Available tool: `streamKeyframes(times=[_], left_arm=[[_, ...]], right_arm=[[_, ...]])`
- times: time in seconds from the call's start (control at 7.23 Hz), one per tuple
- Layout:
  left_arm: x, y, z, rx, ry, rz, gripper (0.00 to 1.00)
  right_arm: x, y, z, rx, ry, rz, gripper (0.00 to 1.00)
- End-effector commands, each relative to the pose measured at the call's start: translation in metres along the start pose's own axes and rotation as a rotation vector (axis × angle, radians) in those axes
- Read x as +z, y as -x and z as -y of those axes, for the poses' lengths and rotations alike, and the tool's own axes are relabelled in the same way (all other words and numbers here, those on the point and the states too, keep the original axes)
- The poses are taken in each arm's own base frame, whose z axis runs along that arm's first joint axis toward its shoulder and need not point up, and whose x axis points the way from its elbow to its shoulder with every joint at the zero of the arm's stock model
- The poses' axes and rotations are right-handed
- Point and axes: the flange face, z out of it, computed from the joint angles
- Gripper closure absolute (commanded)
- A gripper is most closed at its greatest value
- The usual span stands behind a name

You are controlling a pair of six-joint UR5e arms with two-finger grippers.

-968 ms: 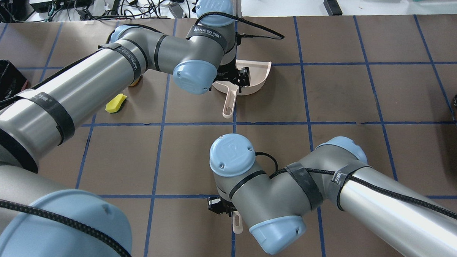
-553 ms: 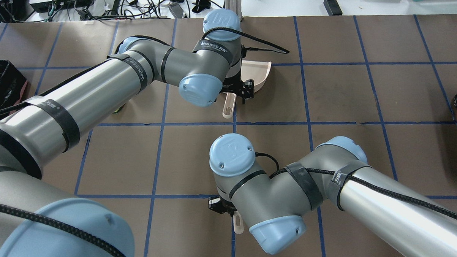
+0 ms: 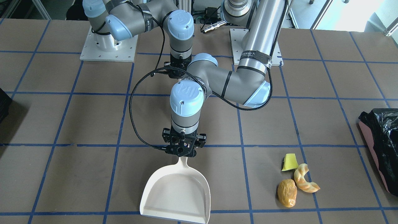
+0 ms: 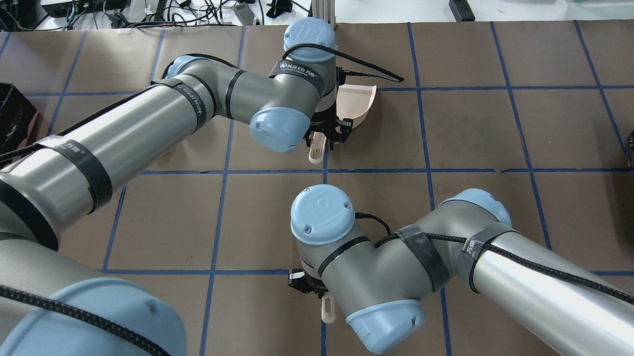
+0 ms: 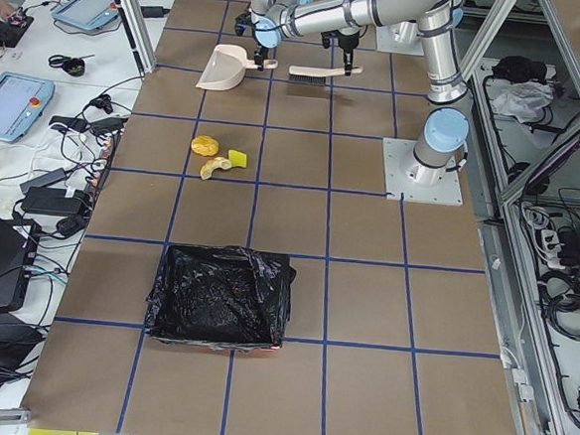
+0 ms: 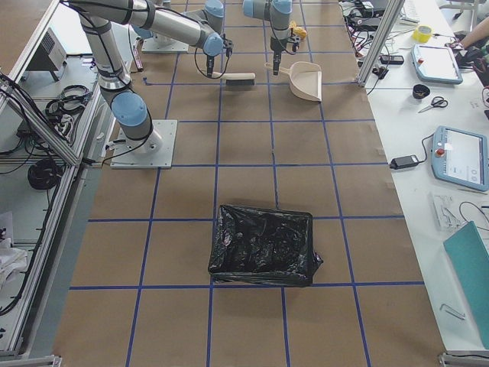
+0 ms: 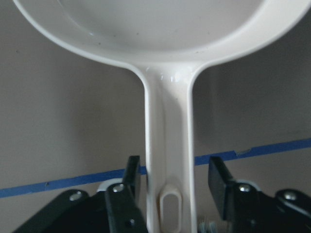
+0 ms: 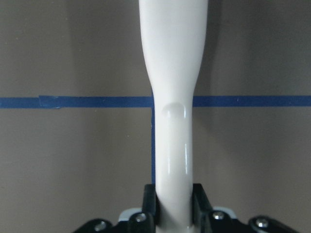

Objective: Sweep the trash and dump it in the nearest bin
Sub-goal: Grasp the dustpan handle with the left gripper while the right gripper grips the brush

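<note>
Here the left tool (image 3: 182, 151) straddles the dustpan (image 3: 175, 193) handle, jaws spread, seemingly not yet gripping; the trash (image 3: 300, 182) lies lower right.

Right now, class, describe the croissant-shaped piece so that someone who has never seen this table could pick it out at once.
Find the black-lined bin at the end of the table on the robot's left. Between it and the white dustpan lie three small food-like pieces. The croissant is the curved golden crescent nearest the bin, unlike the yellow wedge and the brown oval lump.
</note>
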Motion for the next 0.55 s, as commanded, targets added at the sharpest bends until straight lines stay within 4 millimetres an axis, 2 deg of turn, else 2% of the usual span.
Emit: streamKeyframes(times=[0.0, 0.28, 0.41], left_arm=[[-0.001, 0.0, -0.001, 0.021, 0.003, 0.003, 1.0], [-0.01, 0.001, -0.001, 0.038, -0.006, 0.0, 1.0], [-0.024, 0.007, 0.002, 0.031, -0.026, 0.0, 1.0]], right_arm=[[0.001, 0.0, 0.0, 0.004, 0.001, -0.001, 0.96], [-0.003, 0.001, 0.0, 0.01, -0.006, 0.003, 0.96], [-0.001, 0.0, 0.0, 0.011, -0.003, 0.001, 0.96]])
